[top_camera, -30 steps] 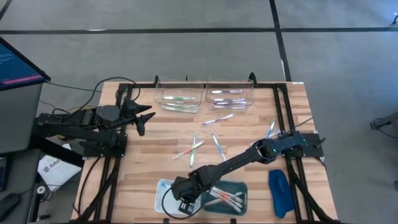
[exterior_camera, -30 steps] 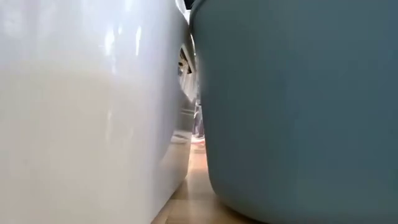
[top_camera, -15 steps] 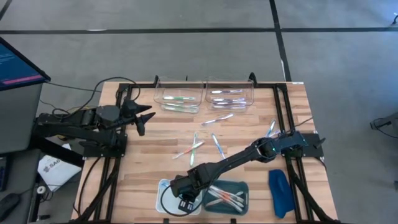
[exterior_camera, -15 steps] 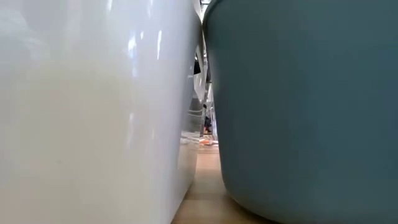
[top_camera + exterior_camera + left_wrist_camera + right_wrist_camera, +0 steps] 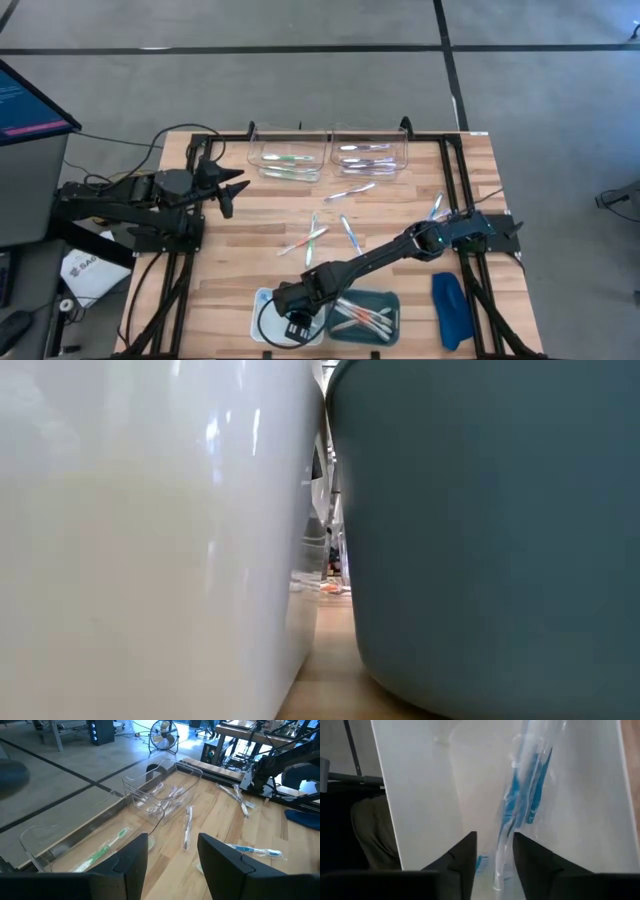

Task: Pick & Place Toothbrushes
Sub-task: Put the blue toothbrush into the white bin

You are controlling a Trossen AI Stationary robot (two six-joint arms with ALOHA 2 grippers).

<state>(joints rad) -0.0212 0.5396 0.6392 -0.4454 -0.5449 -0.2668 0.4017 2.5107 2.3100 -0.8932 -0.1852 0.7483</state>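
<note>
Pale wood makes up the worktop (image 5: 240, 270), and on it we see the toothbrushes scattered in several places. The right pincer (image 5: 293, 322) hangs low over a white tray (image 5: 262, 300) at the near edge, and its own camera shows its fingers (image 5: 461, 860) parted with a clear-wrapped blue toothbrush (image 5: 520, 795) lying loose on the white tray floor (image 5: 420, 795) between and ahead of them; we cannot see the fingers pressing on it. Just beside the white tray sits a teal tray (image 5: 390, 305) holding several pink and white brushes (image 5: 355, 318). A few more brushes (image 5: 315, 240) lie loose around the middle of the worktop, and two clear bins (image 5: 285, 157) at the far edge hold others: green ones in the left bin, silvery wrapped ones in the right bin (image 5: 368, 152). A dark-blue oblong object (image 5: 449, 309) lies at the near right corner. The left pincer (image 5: 232, 190) waits over the far left part of the worktop, its fingers (image 5: 131, 862) standing moderately apart with nothing between them. The low view is filled by the white wall (image 5: 150, 540) and the teal wall (image 5: 490, 530) of the two trays.
</note>
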